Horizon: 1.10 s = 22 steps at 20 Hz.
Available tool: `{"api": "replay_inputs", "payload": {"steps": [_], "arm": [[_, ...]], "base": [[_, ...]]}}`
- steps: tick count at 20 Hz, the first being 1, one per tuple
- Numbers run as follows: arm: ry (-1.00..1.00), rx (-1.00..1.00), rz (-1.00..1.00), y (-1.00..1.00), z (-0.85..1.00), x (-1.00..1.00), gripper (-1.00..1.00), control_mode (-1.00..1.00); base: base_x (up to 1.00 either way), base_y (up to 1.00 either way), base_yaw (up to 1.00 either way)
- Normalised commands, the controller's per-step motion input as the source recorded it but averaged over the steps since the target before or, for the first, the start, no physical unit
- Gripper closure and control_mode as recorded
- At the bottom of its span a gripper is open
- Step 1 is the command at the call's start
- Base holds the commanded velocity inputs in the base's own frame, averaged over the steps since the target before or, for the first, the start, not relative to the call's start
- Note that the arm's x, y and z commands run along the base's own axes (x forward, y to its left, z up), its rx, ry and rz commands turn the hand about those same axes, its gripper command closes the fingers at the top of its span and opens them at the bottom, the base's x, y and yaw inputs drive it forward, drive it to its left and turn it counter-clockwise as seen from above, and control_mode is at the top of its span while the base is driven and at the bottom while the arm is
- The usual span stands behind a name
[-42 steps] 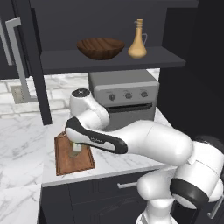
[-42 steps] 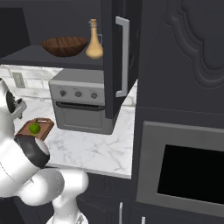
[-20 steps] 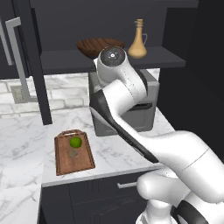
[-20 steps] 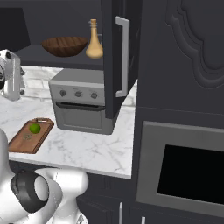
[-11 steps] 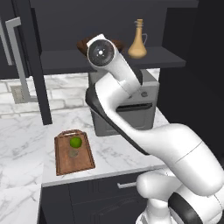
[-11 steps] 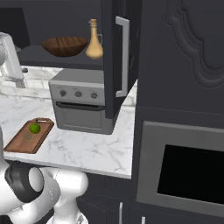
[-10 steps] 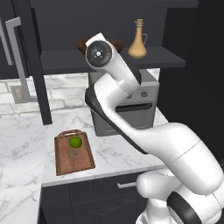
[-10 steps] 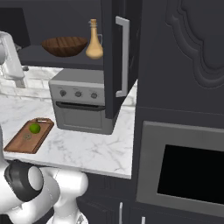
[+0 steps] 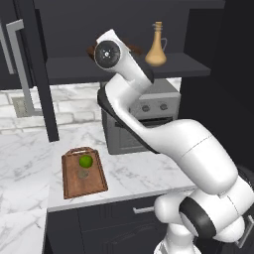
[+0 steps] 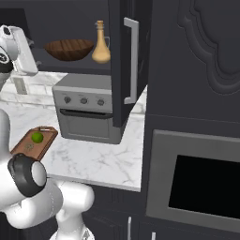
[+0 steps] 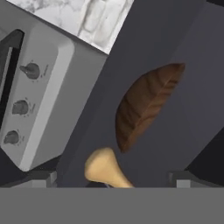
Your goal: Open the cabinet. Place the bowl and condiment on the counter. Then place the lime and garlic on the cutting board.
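The cabinet [image 9: 124,67] stands open, its door [image 10: 123,56] swung outward. On its inner shelf rest the dark wooden bowl [image 10: 69,49] and, to its right, the amber condiment [image 10: 101,44] bottle. My gripper [image 10: 28,51] is raised to shelf height in front of the bowl, open and holding nothing. In the hand view its fingertips [image 11: 41,177] stand wide apart, with the bowl [image 11: 146,105] and condiment [image 11: 105,168] ahead. In the left base view my arm covers most of the bowl [image 9: 131,47]. The lime [image 9: 86,161] and the garlic [image 9: 83,173] lie on the cutting board [image 9: 69,183] on the counter [image 9: 30,149].
A grey toaster oven [image 10: 86,112] stands on the counter under the shelf, right of the board. The left cabinet door with its silver handle [image 9: 20,64] hangs open at the left. A tall dark unit with a built-in oven [image 10: 201,187] rises to the right.
My arm has lifted from over the cutting board up to the shelf and shifted right toward the bowl. The lime stays on the board. The jaws stay open.
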Motion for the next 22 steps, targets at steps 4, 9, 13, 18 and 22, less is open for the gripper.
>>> {"api": "replay_inputs", "payload": {"steps": [4, 9, 13, 18, 22], "arm": [[0.0, 0.01, 0.01, 0.0, 0.14, 0.08, -1.0, -1.0], [-0.03, 0.1, 0.05, 0.06, -0.09, -0.08, -1.0, -1.0], [-0.07, 0.16, 0.0, 0.01, -0.13, 0.34, -1.0, -1.0], [0.0, 0.18, 0.0, 0.01, 0.0, 0.44, -1.0, -1.0], [0.0, 0.18, -0.02, 0.12, 0.02, 0.33, -1.0, -1.0]], "base": [[0.0, 0.0, 0.0], [0.0, 0.0, 0.0], [0.0, 0.0, 0.0], [0.0, 0.0, 0.0], [0.0, 0.0, 0.0]]}}
